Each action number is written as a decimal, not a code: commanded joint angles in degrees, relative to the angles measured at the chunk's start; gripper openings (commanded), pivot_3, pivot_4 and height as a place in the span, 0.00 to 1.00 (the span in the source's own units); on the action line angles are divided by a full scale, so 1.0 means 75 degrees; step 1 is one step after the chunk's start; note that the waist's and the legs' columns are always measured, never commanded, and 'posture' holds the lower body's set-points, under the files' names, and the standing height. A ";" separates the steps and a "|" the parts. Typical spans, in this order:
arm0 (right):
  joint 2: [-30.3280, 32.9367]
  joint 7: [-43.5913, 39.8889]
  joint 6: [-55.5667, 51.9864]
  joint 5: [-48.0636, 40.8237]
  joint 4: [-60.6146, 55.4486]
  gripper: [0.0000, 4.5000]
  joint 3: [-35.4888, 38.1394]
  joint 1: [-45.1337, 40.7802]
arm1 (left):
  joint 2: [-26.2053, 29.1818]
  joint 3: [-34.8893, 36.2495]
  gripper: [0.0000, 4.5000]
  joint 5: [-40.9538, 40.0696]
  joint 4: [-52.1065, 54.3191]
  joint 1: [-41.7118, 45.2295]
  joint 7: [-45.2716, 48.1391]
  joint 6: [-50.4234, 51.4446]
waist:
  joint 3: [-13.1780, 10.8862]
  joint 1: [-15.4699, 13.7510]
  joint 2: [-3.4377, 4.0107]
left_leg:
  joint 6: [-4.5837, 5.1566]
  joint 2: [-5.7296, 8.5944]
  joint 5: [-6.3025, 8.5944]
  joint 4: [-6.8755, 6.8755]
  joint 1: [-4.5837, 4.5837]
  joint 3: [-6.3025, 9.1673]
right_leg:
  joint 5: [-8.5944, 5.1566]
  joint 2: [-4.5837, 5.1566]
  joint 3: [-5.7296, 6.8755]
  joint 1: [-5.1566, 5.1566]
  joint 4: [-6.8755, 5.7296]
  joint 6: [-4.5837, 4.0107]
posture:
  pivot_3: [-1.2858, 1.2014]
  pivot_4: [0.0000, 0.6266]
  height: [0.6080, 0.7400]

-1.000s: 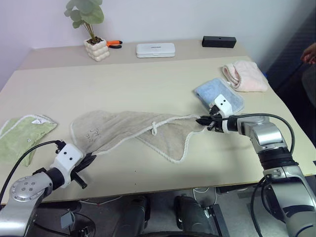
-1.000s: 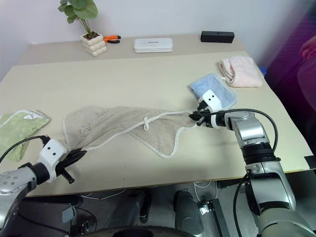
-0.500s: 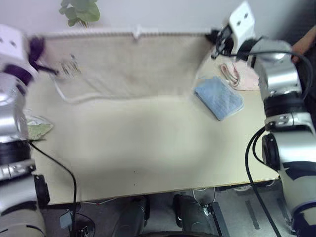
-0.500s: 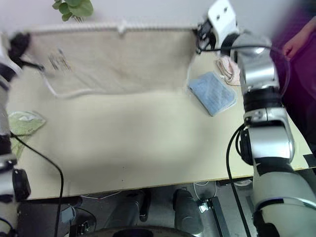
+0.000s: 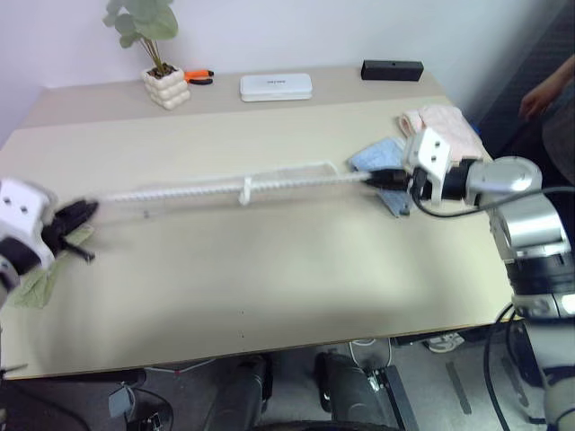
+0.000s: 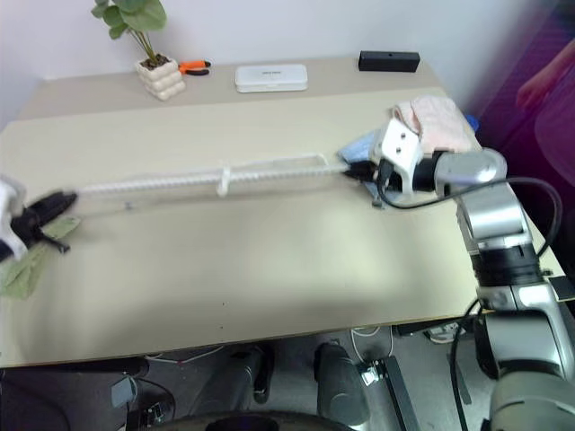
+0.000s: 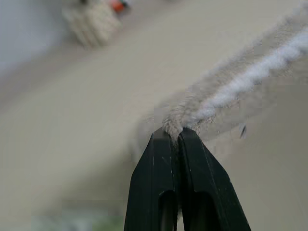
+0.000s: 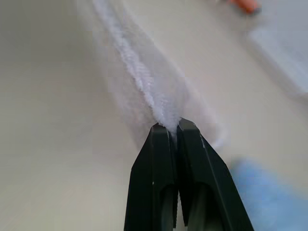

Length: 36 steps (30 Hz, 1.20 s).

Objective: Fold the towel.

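A: What's biggest here?

B: The table (image 5: pixel 269 269), a wide, smooth, pale beige slab, with a raised ledge along its 12 o'clock edge against a plain white wall.

A: And the towel?

B: The towel (image 5: pixel 225 189) is pulled taut into a thin line above the table's middle, running from 9 o'clock to 3 o'clock. Its white, ropy stitched edging faces up, fuzzy tan terry beside it, and a small white loop (image 5: pixel 244 190) hangs midway.

A: Who holds it?

B: The left end effector (image 5: pixel 79 215) at 9 o'clock has its black fingers pressed together on one corner; the right end effector (image 5: pixel 375 179) at 3 o'clock is clamped on the other.

A: Other cloths?

B: A light blue cloth (image 5: pixel 373 160) lies just beside the right end effector, a soft pink folded one (image 5: pixel 445 126) toward 2 o'clock, and a pale green one (image 5: pixel 40 280) under the left end effector.

A: Any containers?

B: A bumpy cream pot (image 5: pixel 165 88) at 11 o'clock holds a round-leaved plant (image 5: pixel 144 22). Near it are orange-handled pliers (image 5: pixel 199 77), a flat white case (image 5: pixel 276 86) and a black box (image 5: pixel 392 70).
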State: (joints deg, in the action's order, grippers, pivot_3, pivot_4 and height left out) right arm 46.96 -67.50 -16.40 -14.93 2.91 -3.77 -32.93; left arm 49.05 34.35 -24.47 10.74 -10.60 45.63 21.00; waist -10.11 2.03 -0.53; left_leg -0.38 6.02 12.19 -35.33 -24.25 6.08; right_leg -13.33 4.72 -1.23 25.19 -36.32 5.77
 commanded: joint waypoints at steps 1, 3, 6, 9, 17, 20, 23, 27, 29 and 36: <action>0.0800 -0.0624 -0.0675 -0.0638 -0.0969 0.01 0.0593 0.0667 | 0.0101 0.0988 0.00 -0.0408 0.0959 -0.1201 0.0618 0.0679 | 0.0000 -0.0022 0.0003 | 0.0005 0.0000 0.0003 0.0002 0.0011 -0.0003 | -0.0001 0.0003 -0.0001 -0.0012 0.0007 -0.0001 | 0.52 0.24 1.00; 0.1212 -0.0957 -0.0896 -0.0952 -0.1315 0.01 0.0770 0.1138 | 0.0085 0.1153 0.00 -0.0609 0.1340 -0.1977 0.1004 0.1008 | -0.0002 -0.0102 0.0005 | 0.0004 -0.0003 0.0003 -0.0001 0.0023 -0.0003 | -0.0012 0.0004 0.0002 -0.0027 0.0010 -0.0021 | 0.52 0.24 1.00; 0.1395 -0.1036 -0.1022 -0.1118 -0.1427 0.01 0.0852 0.1300 | 0.0123 0.1177 0.00 -0.0645 0.1539 -0.2441 0.1249 0.1213 | -0.0001 -0.0156 0.0005 | 0.0004 -0.0016 0.0006 -0.0002 0.0063 -0.0009 | -0.0034 0.0001 0.0008 -0.0078 0.0036 -0.0054 | 0.52 0.24 1.00; 0.1206 -0.0793 -0.0785 -0.0833 -0.1145 0.01 0.0649 0.1026 | 0.0171 0.0950 0.00 -0.0481 0.1278 -0.2160 0.1073 0.1150 | 0.0001 -0.0186 0.0001 | -0.0011 -0.0030 0.0018 0.0002 0.0092 -0.0014 | -0.0043 0.0002 0.0019 -0.0112 0.0044 -0.0065 | 0.52 0.24 1.00; -0.0014 0.0016 0.0590 0.0695 0.1220 0.01 -0.0501 -0.0449 | 0.0309 -0.0572 0.00 0.0619 -0.0728 -0.0043 0.0445 0.0212 | 0.0002 -0.0181 -0.0001 | 0.0002 -0.0031 0.0008 0.0007 0.0101 -0.0032 | -0.0037 0.0001 0.0020 -0.0107 0.0039 -0.0062 | 0.52 0.24 1.00; -0.0555 0.0220 0.1108 0.1037 0.2258 0.01 -0.0723 -0.1018 | 0.0250 -0.1046 0.00 0.0874 -0.1494 0.0666 0.0336 -0.0116 | 0.0001 -0.0151 -0.0002 | 0.0001 -0.0032 0.0007 0.0016 0.0103 -0.0039 | -0.0023 -0.0003 0.0015 -0.0099 0.0034 -0.0038 | 0.52 0.24 1.00; -0.0980 0.0379 0.1532 0.1292 0.3196 0.01 -0.0851 -0.1511 | 0.0192 -0.1431 0.00 0.1063 -0.2053 0.1169 0.0279 -0.0384 | 0.0001 -0.0146 -0.0001 | 0.0000 -0.0032 0.0007 0.0023 0.0102 -0.0039 | -0.0017 -0.0006 0.0015 -0.0090 0.0028 -0.0029 | 0.52 0.24 1.00; -0.1335 0.0499 0.2058 0.1544 0.4205 0.01 -0.0892 -0.1919 | 0.0104 -0.1785 0.00 0.1229 -0.2523 0.1554 0.0225 -0.0644 | 0.0001 -0.0149 0.0000 | -0.0001 -0.0031 0.0007 0.0024 0.0102 -0.0039 | -0.0016 -0.0007 0.0016 -0.0088 0.0023 -0.0027 | 0.52 0.24 1.00; -0.1463 0.0574 0.2253 0.1632 0.4574 0.01 -0.0882 -0.2047 | 0.0040 -0.1848 0.00 0.1214 -0.2637 0.1659 0.0219 -0.0640 | 0.0001 -0.0147 0.0000 | -0.0001 -0.0031 0.0007 0.0024 0.0102 -0.0039 | -0.0015 -0.0008 0.0016 -0.0089 0.0023 -0.0027 | 0.52 0.24 1.00; -0.1568 0.0875 0.2472 0.1810 0.4906 0.41 -0.0731 -0.2113 | -0.0125 -0.1725 0.43 0.1213 -0.2633 0.1665 -0.0132 -0.0559 | 0.0001 -0.0143 0.0000 | -0.0001 -0.0031 0.0006 0.0022 0.0103 -0.0039 | -0.0015 -0.0009 0.0015 -0.0087 0.0017 -0.0026 | 0.52 0.24 1.00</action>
State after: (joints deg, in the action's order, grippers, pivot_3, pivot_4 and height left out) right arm 34.68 -61.88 1.02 -1.26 40.51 -11.11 -46.94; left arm 48.00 19.28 -15.55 -9.41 1.87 45.91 17.21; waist -10.10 0.96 -0.53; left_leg -0.39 5.78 12.24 -35.16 -23.48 5.79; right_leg -13.44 4.65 -1.12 24.54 -36.21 5.58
